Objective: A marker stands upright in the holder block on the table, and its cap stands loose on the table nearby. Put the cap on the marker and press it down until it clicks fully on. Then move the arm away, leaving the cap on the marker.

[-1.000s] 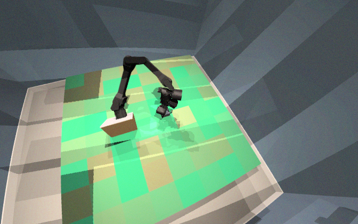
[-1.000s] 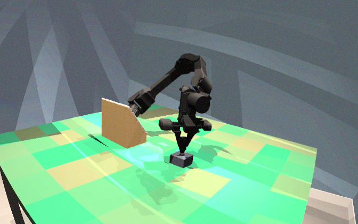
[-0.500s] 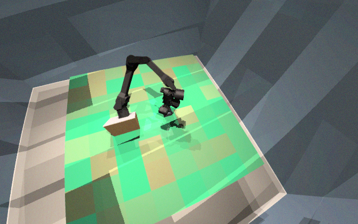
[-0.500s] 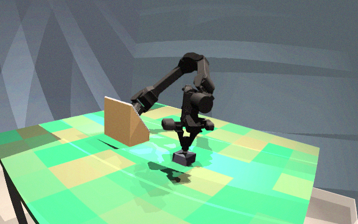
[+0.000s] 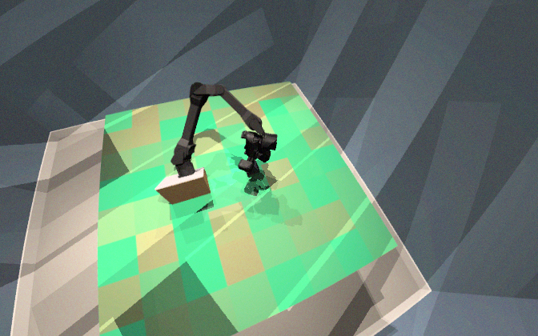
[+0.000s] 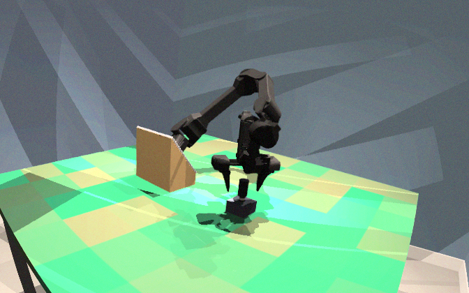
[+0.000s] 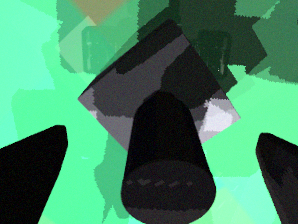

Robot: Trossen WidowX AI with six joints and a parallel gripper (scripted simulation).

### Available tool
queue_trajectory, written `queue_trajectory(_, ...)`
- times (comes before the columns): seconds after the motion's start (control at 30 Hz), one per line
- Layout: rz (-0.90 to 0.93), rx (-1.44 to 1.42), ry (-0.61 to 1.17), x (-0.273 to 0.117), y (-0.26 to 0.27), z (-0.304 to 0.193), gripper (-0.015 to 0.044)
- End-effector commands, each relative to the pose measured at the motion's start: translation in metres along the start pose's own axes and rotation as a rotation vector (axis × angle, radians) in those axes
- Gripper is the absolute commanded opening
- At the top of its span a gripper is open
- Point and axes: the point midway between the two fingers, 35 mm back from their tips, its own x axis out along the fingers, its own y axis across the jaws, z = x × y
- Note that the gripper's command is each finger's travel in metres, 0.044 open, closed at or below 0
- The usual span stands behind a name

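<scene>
The dark holder block (image 6: 241, 208) (image 7: 131, 90) sits on the table below my gripper. The black cap (image 6: 243, 186) (image 7: 167, 192) stands upright on the marker above the block. The marker's body is hidden under the cap and in the block; whether the cap is fully down, I cannot tell. My gripper (image 6: 243, 190) (image 7: 164, 139) is open, with one finger on each side of the cap and a gap to it on both sides. The fingertips are level with the cap's middle, above the block. In the top view the cap and block are hard to make out beneath the gripper.
The arm's brown, slant-topped base block (image 5: 185, 192) (image 6: 152, 160) stands on the patterned table (image 5: 238, 258) (image 6: 178, 261), to the left of the holder in the top and exterior views. The arm arches over from it. Dark shadows lie around the holder.
</scene>
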Motion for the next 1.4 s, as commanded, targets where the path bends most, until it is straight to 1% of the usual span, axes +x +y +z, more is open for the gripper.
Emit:
queue_trajectory(0.0, -0.003, 0.0, -0.007, -0.021, 0.0, 0.003, 0.044)
queue_trajectory(0.07, -0.004, 0.0, -0.007, -0.053, 0.0, 0.003, 0.044)
queue_trajectory(0.13, -0.003, -0.001, -0.005, -0.072, -0.001, 0.001, 0.044)
queue_trajectory(0.27, -0.002, -0.001, -0.005, -0.075, -0.001, 0.001, 0.044)
queue_trajectory(0.33, -0.002, -0.067, -0.004, -0.074, -0.001, 0.001, 0.0387)
queue_trajectory(0.5, 0.0, -0.551, -0.004, -0.068, -0.001, 0.001, 0.0256)
queue_trajectory(0.57, 0.0, -0.682, -0.004, -0.066, -0.001, 0.001, 0.0204)
queue_trajectory(0.83, 0.0, -0.698, -0.004, -0.066, -0.001, 0.001, 0.0)
queue_trajectory(1.17, 0.0, -0.698, -0.004, -0.065, -0.001, 0.001, 0.0)
queue_trajectory(1.37, 0.0, -0.699, -0.004, -0.058, -0.001, 0.001, 0.0)
